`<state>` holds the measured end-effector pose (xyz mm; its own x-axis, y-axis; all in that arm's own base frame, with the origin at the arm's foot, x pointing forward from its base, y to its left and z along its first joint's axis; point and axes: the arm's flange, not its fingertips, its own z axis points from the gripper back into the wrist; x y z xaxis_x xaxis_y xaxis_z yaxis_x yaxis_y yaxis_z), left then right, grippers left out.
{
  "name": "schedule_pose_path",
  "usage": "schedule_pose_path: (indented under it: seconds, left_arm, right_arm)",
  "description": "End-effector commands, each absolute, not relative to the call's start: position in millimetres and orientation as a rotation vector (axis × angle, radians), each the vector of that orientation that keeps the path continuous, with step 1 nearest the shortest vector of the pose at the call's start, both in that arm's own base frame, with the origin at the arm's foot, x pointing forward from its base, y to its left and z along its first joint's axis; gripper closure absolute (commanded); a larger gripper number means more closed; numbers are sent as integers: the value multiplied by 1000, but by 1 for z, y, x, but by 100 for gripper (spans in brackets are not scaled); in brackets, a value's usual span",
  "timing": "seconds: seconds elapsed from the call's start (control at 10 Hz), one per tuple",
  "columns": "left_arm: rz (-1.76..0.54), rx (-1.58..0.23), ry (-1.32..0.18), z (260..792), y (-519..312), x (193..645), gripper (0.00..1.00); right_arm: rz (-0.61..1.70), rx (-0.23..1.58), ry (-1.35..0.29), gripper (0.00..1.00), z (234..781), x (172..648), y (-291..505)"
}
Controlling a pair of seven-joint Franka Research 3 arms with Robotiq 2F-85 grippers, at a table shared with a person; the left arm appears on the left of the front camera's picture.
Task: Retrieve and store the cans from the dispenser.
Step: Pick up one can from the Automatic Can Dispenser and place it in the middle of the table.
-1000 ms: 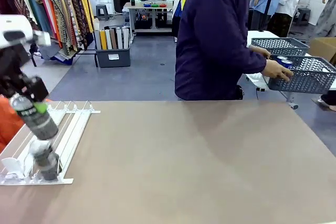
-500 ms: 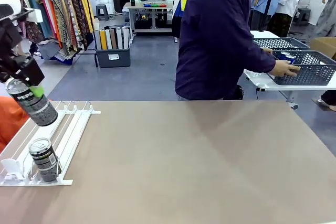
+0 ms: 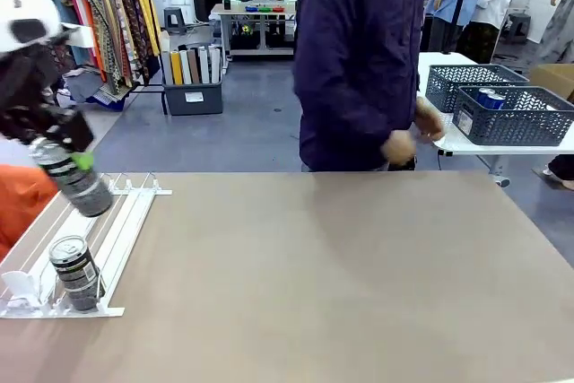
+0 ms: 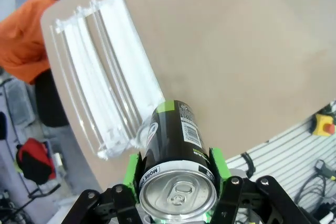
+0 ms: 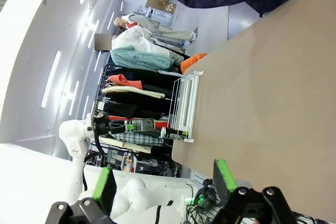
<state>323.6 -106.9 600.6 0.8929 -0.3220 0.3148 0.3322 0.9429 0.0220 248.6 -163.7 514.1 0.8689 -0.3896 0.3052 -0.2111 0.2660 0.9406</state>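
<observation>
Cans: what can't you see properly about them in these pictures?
- Front view: the basket wall hides most of the blue cans, so no counting them.
- Front view: the dark can in the left pincer is blurred; its print is unreadable.
- Left wrist view: that can covers part of the dispenser.
- Right wrist view: the second can is too small to read.

In the front view the dark can held at the left is blurred, its print unreadable, and the person's hands are a blur too. The dispenser is cut off by that view's left edge, and the basket's wall hides most of the blue cans beyond the bench.
</observation>
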Motion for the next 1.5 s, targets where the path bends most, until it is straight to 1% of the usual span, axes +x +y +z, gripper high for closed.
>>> schedule_pose_path:
  seconds: [0.0, 0.1, 0.2, 0.4, 0.5, 0.6, 0.8, 1.2, 1.3, 1.4]
  left_arm:
    - [-393, -21, -384, 593, -193, 373, 100]
    - [-493, -37, -369, 576, -251, 403, 100]
    - [-601, -70, -321, 550, -315, 428, 100]
    - [-700, -44, -227, 496, -398, 453, 100]
    - [-728, -31, -184, 472, -419, 458, 100]
    - [-740, -25, -156, 452, -433, 460, 100]
    - [-755, 3, -103, 432, -437, 460, 100]
    - [-755, -7, -86, 430, -435, 461, 100]
    - [-756, -5, -79, 428, -435, 459, 88]
    - [-757, 0, -77, 428, -436, 459, 30]
  right_arm:
    - [-120, 1338, -571, 0, 518, 251, -163]
    - [-120, 1338, -571, 0, 518, 251, -163]
    - [-120, 1338, -571, 0, 518, 251, -163]
    - [-120, 1338, -571, 0, 518, 251, -163]
    - [-120, 1338, -571, 0, 518, 251, -163]
    - [-120, 1338, -571, 0, 518, 251, -163]
    - [-120, 1338, -571, 0, 518, 251, -163]
    - [-120, 1338, -571, 0, 518, 251, -163]
    - [-120, 1338, -571, 0, 518, 251, -163]
    - [-120, 1338, -571, 0, 518, 251, -163]
